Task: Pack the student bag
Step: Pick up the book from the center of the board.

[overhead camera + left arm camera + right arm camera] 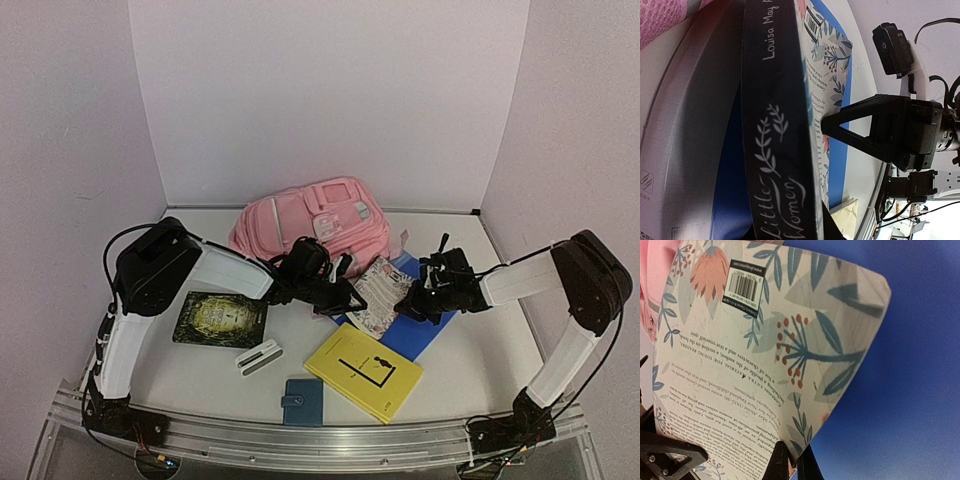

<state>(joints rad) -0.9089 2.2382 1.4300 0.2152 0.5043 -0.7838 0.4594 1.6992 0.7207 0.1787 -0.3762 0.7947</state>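
The pink student bag (310, 215) lies at the back of the table, and a strip of it shows in the left wrist view (665, 20) and the right wrist view (652, 270). In front of it a floral paperback, Little Women (378, 293), is held tilted off a blue folder (425, 328). My left gripper (338, 292) is shut across its dark spine (777, 125), one finger (834, 226) against the cover. My right gripper (422, 302) is shut, pinching the back cover's (765, 355) lower edge between its fingers (780, 462).
A yellow book (364, 370) lies front centre, with a teal wallet (302, 400) and a small white case (259, 357) to its left. A dark green book (220, 318) rests under the left arm. White walls close in three sides.
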